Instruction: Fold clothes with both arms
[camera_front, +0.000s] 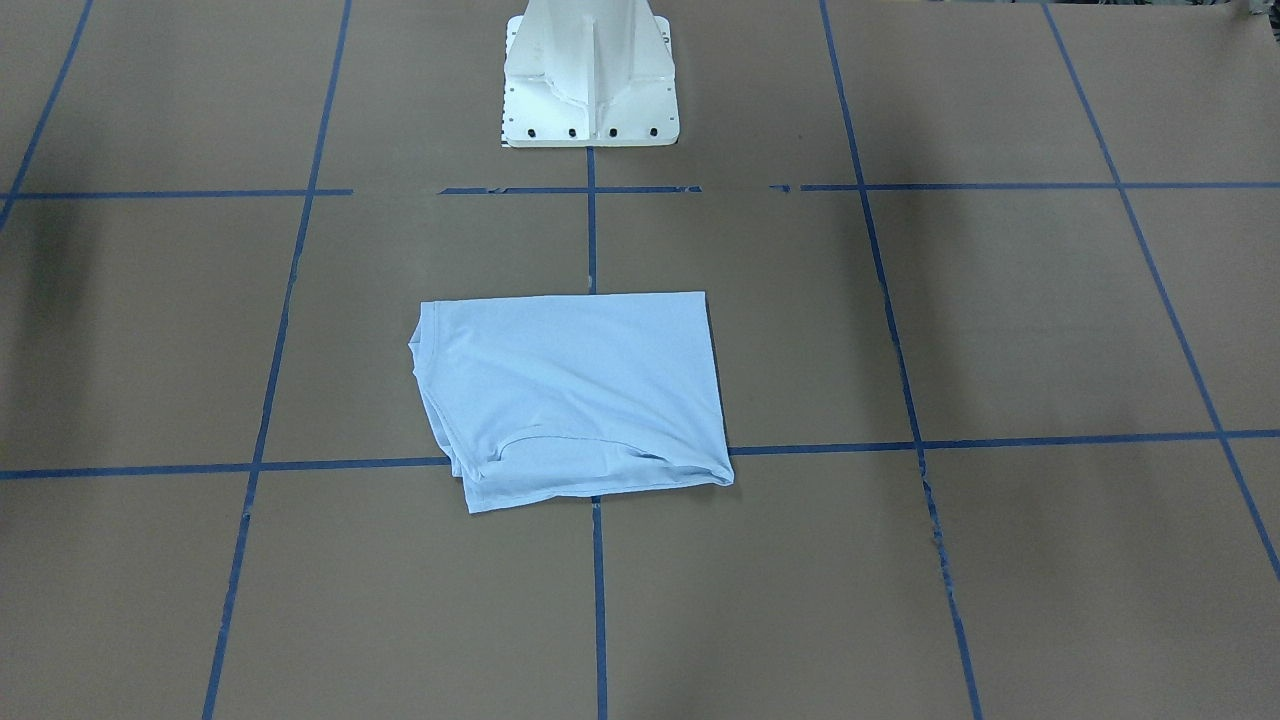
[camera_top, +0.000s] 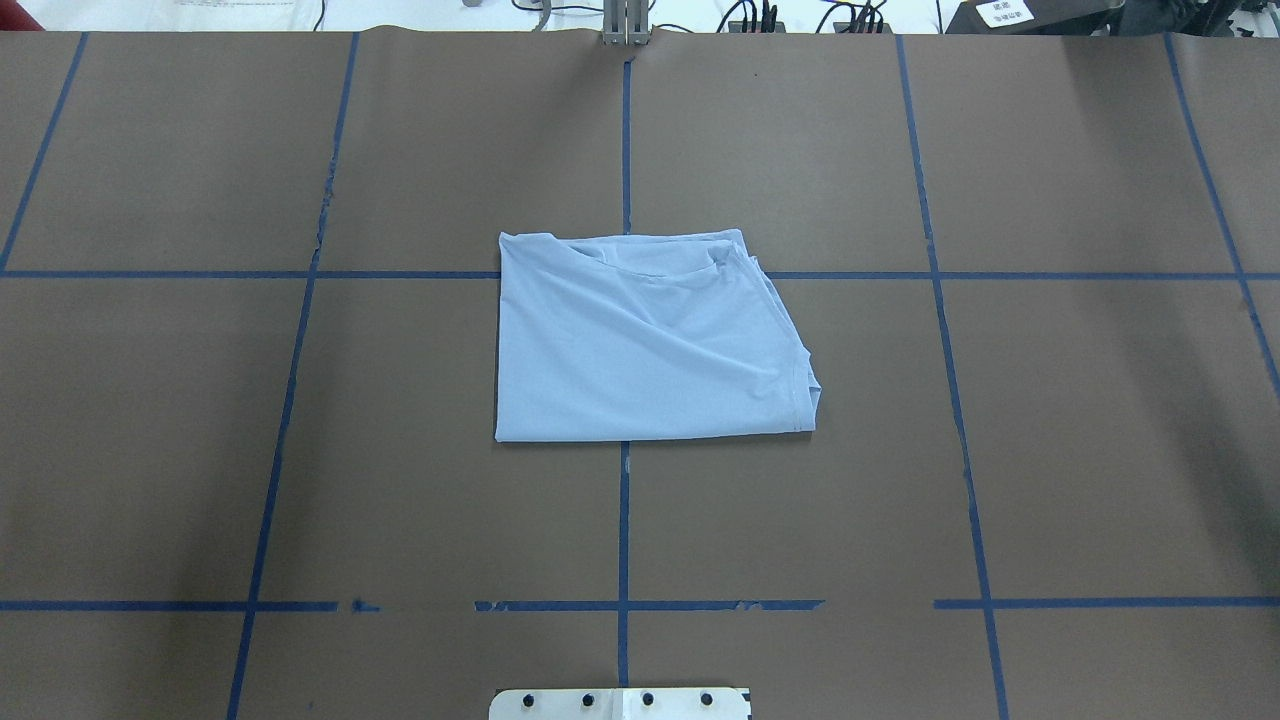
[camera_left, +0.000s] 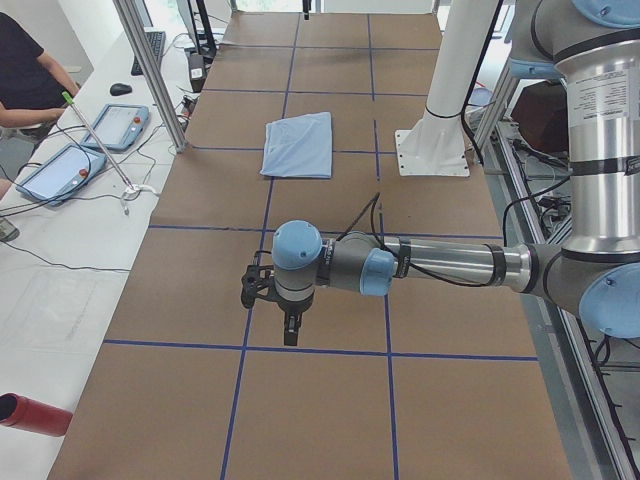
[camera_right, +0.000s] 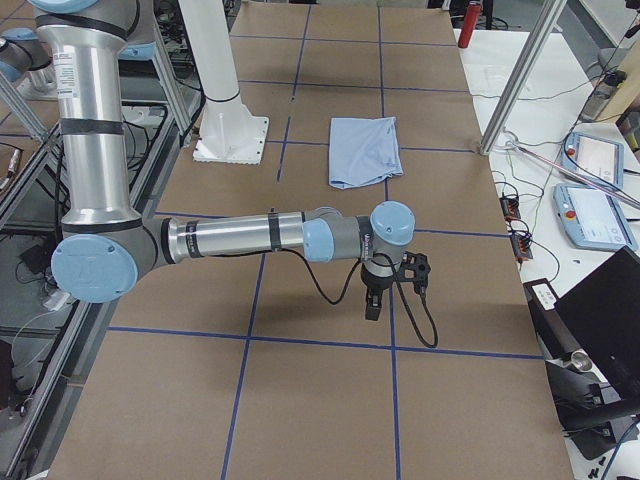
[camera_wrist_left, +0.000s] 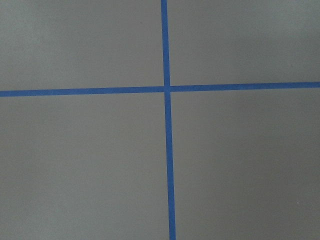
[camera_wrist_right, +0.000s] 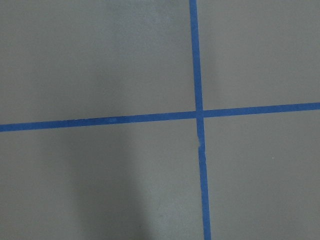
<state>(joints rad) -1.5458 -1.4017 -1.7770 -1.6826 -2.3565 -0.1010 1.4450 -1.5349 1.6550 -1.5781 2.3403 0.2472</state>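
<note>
The clothes are one light blue T-shirt (camera_front: 570, 390) (camera_top: 640, 340), folded into a rough rectangle at the middle of the brown table; its print is hidden. The side views show it far off (camera_left: 300, 145) (camera_right: 365, 150). My left arm reaches out low over the table's left end, with its gripper (camera_left: 289, 330) pointing down, well away from the shirt. My right arm does the same at the right end, gripper (camera_right: 372, 305) pointing down. I cannot tell whether either is open or shut. Both wrist views show only brown paper and crossing blue tape.
The white pedestal (camera_front: 590, 80) (camera_top: 620, 703) stands behind the shirt. Blue tape lines grid the table. A person (camera_left: 25, 70) sits at a side bench with tablets (camera_left: 60, 170). An aluminium post (camera_left: 150, 70) and a red cylinder (camera_left: 35, 413) border the table.
</note>
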